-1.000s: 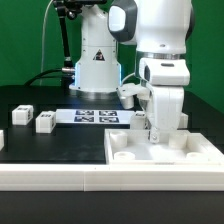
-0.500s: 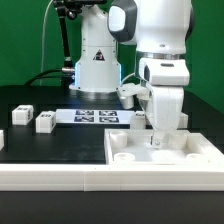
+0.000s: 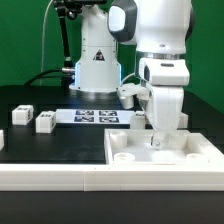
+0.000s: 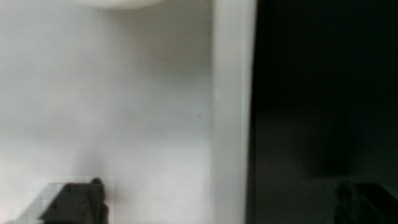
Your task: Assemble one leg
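Hovering low over the tabletop, the hand has its fingers spread, the tabletop's rim between them. Past the marker board, a leg and a second leg lie loose on the desk, well apart from the hand. Apparently no leg is fitted yet: fetching and fixing remain.

Arm: white, upright, its wrist turned straight downward.
Gripper: vertical, pointing down, low in the exterior view.
Fingers: dark, spread wide apart.
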